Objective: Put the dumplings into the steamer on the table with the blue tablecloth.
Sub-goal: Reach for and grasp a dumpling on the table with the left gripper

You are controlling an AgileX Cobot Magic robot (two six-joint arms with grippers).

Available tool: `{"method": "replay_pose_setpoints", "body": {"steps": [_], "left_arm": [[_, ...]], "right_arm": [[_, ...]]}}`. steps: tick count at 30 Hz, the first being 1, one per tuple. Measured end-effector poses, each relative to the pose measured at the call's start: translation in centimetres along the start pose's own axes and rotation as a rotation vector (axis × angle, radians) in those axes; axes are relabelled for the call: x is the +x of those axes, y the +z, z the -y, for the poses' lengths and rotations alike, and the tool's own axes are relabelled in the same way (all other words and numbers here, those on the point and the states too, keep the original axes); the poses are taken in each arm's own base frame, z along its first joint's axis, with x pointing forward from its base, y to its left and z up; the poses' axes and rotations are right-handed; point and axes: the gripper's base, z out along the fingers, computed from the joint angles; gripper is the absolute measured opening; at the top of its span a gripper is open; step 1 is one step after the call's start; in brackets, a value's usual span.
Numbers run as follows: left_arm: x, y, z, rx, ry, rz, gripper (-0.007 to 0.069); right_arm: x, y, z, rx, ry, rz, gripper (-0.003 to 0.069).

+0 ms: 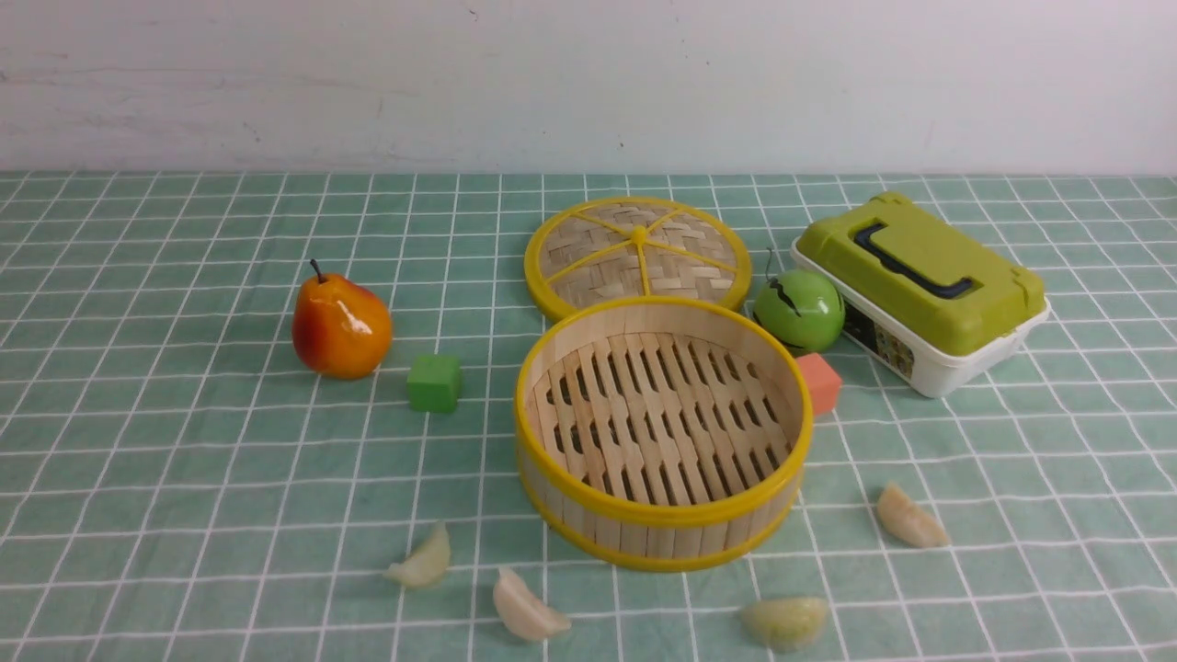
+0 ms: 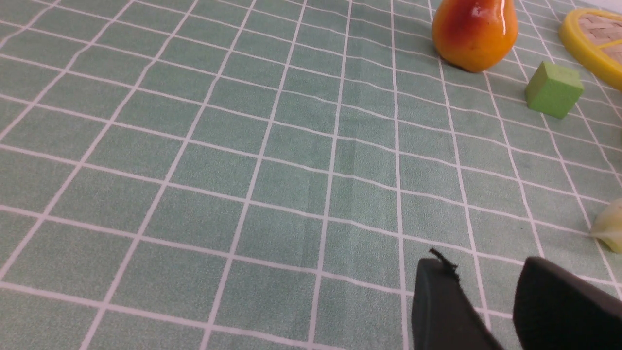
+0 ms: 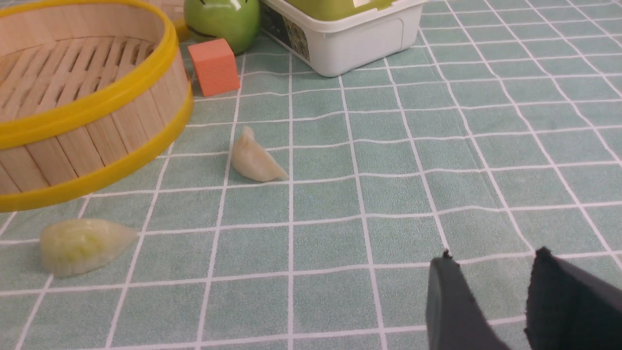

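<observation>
The steamer [image 1: 662, 524], a round bamboo basket with yellow rims, stands empty mid-table on the teal grid cloth [image 1: 184, 478]. Several dumplings lie on the cloth around its near side: one [image 1: 422, 559] and another [image 1: 526, 607] at front left, a pale green one [image 1: 784, 622] in front, one [image 1: 908, 519] at the right. My left gripper [image 2: 481, 265] is open and empty above bare cloth, with a dumpling's edge [image 2: 610, 228] off to its side. My right gripper [image 3: 491, 257] is open and empty, apart from two dumplings [image 3: 255, 160] [image 3: 80, 243] and the steamer [image 3: 97, 102]. Neither gripper shows in the front view.
The flat woven lid [image 1: 638, 254] lies behind the steamer. A green apple [image 1: 798, 309], an orange cube [image 1: 818, 382] and a green-lidded white box [image 1: 919, 290] stand at the right. A pear [image 1: 340, 324] and a green cube [image 1: 434, 382] stand at the left.
</observation>
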Motion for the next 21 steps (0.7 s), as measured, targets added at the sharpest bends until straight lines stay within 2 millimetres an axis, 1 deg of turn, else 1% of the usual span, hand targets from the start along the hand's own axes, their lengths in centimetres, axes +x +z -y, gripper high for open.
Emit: {"method": "replay_pose_setpoints", "body": {"steps": [21], "left_arm": [[0.00,0.00,0.00,0.000,0.000,0.000,0.0237]], "right_arm": [[-0.12,0.00,-0.02,-0.002,-0.001,0.014,0.0240]]}}
